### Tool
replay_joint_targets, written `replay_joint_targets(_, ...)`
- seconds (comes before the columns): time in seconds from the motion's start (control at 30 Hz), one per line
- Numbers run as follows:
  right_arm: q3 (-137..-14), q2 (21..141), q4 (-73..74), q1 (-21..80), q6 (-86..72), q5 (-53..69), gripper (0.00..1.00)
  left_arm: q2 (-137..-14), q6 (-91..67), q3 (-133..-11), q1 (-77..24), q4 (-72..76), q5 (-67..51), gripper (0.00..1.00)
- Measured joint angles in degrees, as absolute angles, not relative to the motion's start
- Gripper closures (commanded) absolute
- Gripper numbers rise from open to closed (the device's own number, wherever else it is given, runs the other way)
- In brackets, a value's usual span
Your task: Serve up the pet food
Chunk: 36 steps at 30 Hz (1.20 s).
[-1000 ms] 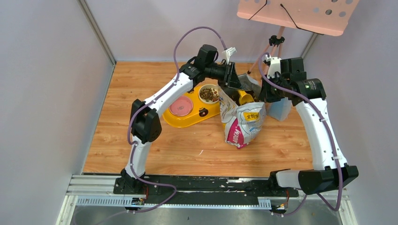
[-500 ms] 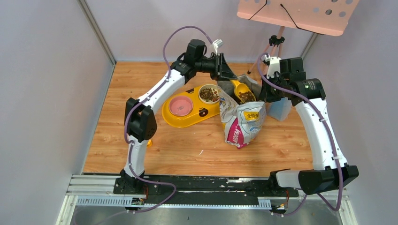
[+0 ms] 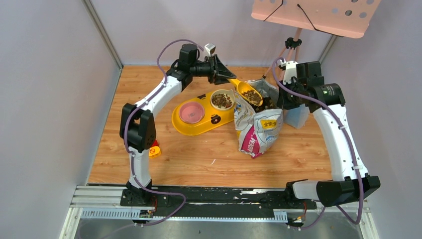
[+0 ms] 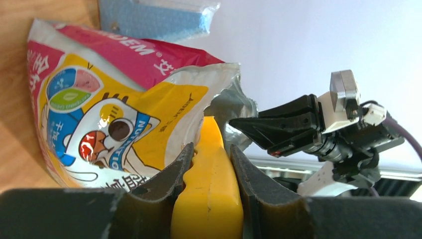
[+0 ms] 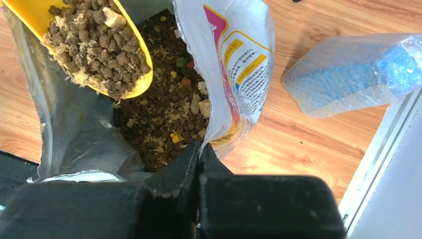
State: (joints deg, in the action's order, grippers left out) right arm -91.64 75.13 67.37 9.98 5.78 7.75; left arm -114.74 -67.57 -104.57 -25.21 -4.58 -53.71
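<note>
The yellow scoop (image 3: pixel 247 93) is clamped by its handle in the left gripper (image 4: pixel 209 149) and held above the open mouth of the foil bag (image 3: pixel 256 130). The pet food (image 5: pixel 94 45) is heaped in the scoop. More is seen inside the bag and in the bowl of the yellow feeder (image 3: pixel 196 128) nearest the bag. The bag's rim is pinched in the closed right gripper (image 5: pixel 199 149). A blue packet (image 5: pixel 358 74) lies right of the bag.

Heaped pet food (image 5: pixel 94 45) in scoop (image 5: pixel 143 74) above bag (image 5: pixel 241 64)
</note>
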Motion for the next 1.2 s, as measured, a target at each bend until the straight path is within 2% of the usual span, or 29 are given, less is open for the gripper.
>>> replay_joint_targets(0.57, -91.57, 76.77, 67.46, 9.98, 7.95, 5.96, 1.0, -119.72, -83.33, -107.39, -28.05, 6.44, -55.59, 1.0)
replay_joint_targets(1.2, -91.85, 77.14, 66.28, 9.98, 8.99, 6.35, 1.0, -117.43, -84.93, -102.59, -22.83, 7.27, -58.74, 1.0)
